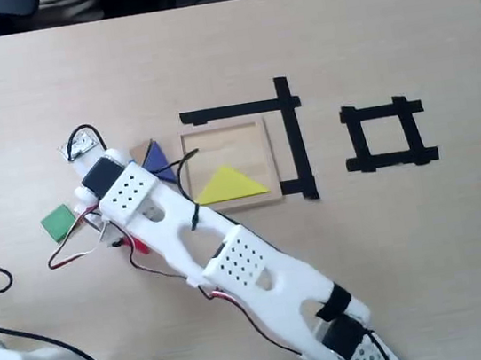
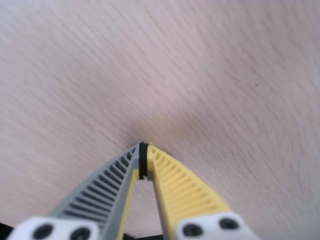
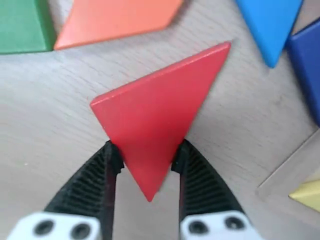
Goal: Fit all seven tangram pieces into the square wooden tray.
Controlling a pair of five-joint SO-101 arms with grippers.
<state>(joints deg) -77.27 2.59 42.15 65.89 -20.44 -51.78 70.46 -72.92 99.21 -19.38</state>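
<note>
I log, by surface:

- Table: pale wood grain, matt.
- Tray: bare light wood, smooth.
- Red triangle: smooth painted face with a faint sheen. The green square and orange piece look alike.
- Tape: black, matt.
- Arm: white perforated plastic.
- Left gripper fingers: ribbed grey and yellow plastic.
- Right gripper fingers: ribbed black plastic.

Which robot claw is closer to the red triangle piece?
Right. The right gripper clasps the flat red triangle between its fingers; the left gripper, shut, hangs over the wooden table, away from it.
</note>
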